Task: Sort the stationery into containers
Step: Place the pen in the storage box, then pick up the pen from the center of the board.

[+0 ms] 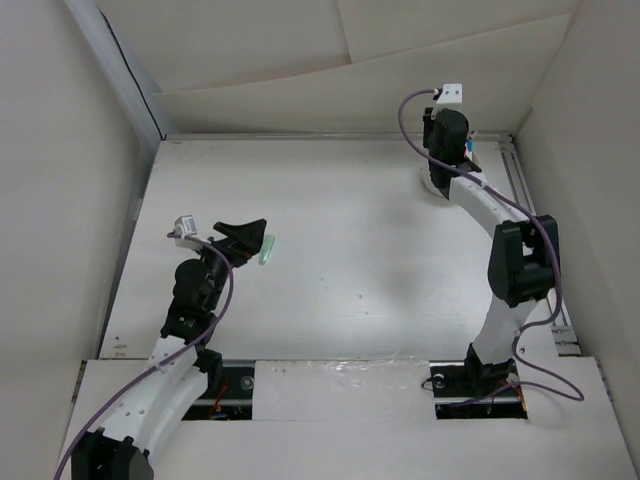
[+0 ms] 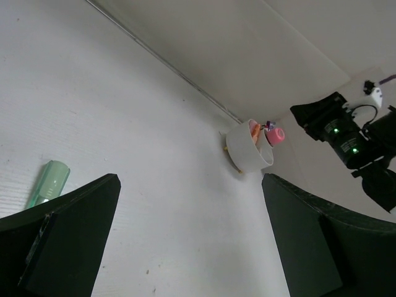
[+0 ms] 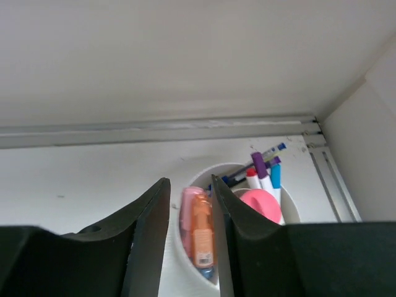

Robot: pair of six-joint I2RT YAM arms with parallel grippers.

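The green highlighter (image 1: 267, 248) lies on the desk (image 1: 360, 280) just beside the left jaws (image 2: 190, 177). It sits outside their wide-open, empty span, past the finger at the wrist view's left edge. Its long axis runs roughly away from the arm bases. The left arm is plainly nearer and would likely have to shift sideways to straddle it. The right jaws (image 3: 189, 180) hang over the white cup (image 2: 240, 148), slightly apart (gap narrow; whether they pinch the orange highlighter (image 3: 202, 238) I cannot tell)
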